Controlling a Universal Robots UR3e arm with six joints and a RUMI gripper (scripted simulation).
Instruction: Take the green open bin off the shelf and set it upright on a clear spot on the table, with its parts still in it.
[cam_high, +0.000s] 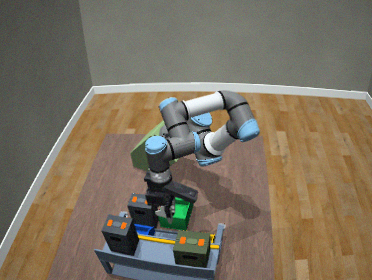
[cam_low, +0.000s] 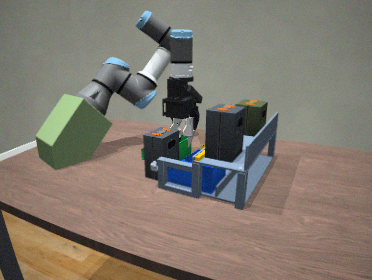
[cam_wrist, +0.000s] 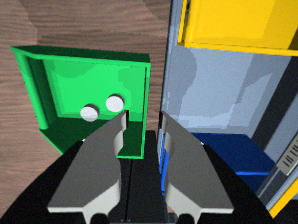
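Grey walls fill the upper half of the top view, white baseboard along their foot. Light wood plank floor right and left. Dark brown wood-grain table fills the lower exterior view. Even, soft lighting.

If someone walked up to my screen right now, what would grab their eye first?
Probably the bright green bin, sitting beside the grey shelf with two white round parts inside. The gripper hangs right over the bin's wall next to the shelf, jaws slightly apart with one on each side of that wall, not clamped on it. Next, the tilted pale green block at the arm's base, and the dark boxes with orange tabs on the shelf.
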